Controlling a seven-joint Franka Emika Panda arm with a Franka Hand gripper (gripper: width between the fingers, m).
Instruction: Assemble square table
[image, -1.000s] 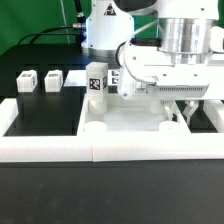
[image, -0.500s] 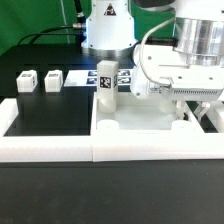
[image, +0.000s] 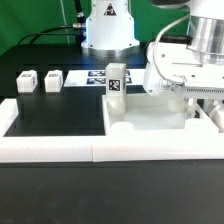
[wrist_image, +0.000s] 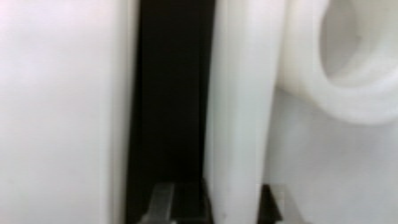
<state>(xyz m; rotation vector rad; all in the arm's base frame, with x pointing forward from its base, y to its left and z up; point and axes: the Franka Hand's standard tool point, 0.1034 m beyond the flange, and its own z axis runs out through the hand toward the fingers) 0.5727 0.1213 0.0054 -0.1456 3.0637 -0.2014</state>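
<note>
Well, my pincer (image: 188, 104) is nipped narrow on the rim of the square tabletop (image: 150, 128) lying right beneath it, and I fear so thin a grip could slip, or jolt over the upright leg post (image: 116, 82) at a corner away from it.

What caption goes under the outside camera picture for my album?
Robot gripper pinches the white square tabletop, a tagged leg post upright at its corner, two leg posts lying aside.

Black table (image: 50, 115), tabletop (image: 150, 125), leg posts (image: 27, 79) (three)
</note>
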